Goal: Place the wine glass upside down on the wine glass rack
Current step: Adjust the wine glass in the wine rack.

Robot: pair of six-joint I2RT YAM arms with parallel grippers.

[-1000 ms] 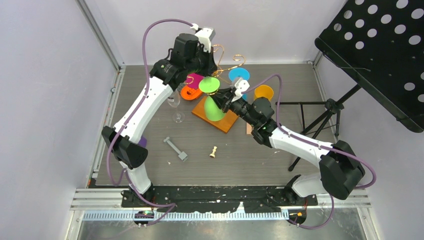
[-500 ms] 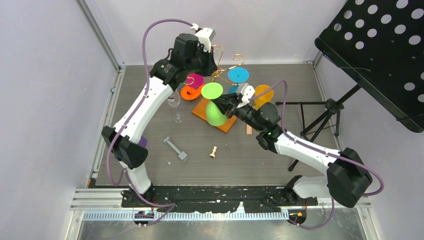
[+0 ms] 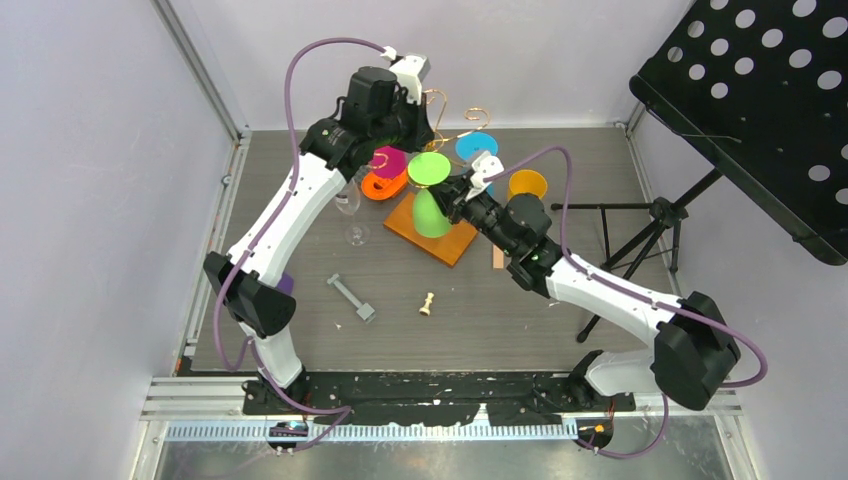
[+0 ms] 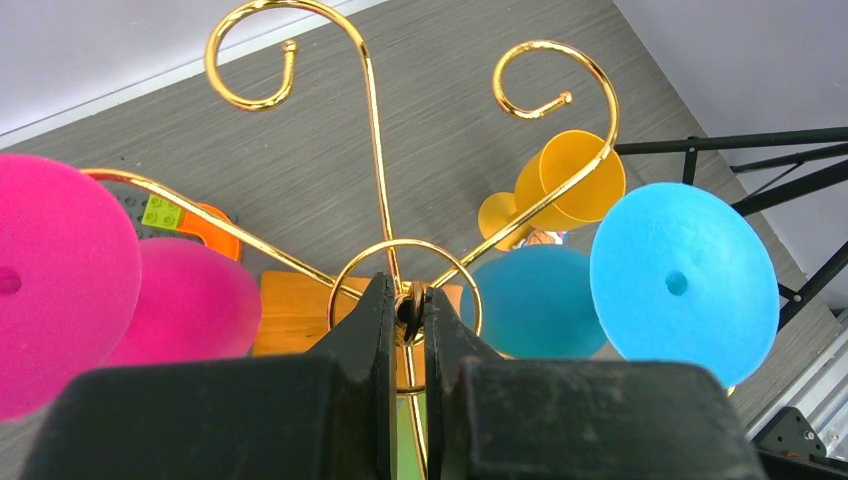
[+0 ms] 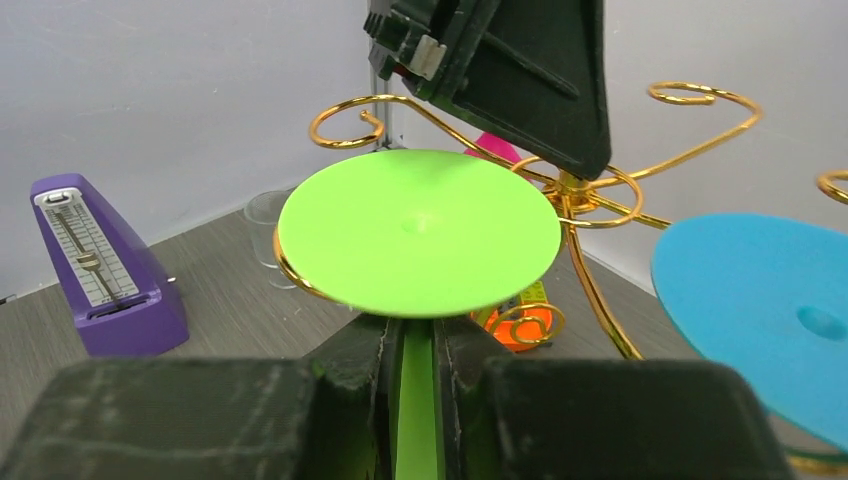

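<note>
The wine glass rack (image 4: 375, 150) is a gold wire stand with curled arms on an orange-brown wooden base (image 3: 455, 245). My left gripper (image 4: 408, 300) is shut on the top of its central post, and it also shows in the top view (image 3: 415, 125). My right gripper (image 5: 415, 335) is shut on the stem of a green wine glass (image 5: 418, 230), held upside down with its flat foot on top. The green glass (image 3: 430, 215) hangs over the base beside the post. A gold arm (image 5: 290, 275) curves under the foot's left edge; I cannot tell if they touch.
A pink glass (image 4: 55, 280) and a blue glass (image 4: 680, 280) hang upside down on the rack. An orange glass (image 3: 527, 185) stands right of it. A clear glass (image 3: 350, 205), an orange piece (image 3: 378, 186), a purple metronome (image 5: 100, 265), a metal bar (image 3: 350, 297), a chess piece (image 3: 427, 303) and a black music stand (image 3: 760, 110) are around.
My right gripper pulled the green glass a little toward the near side, then brought it back toward the rack; the glass now hangs straighter. The left arm has not moved.
</note>
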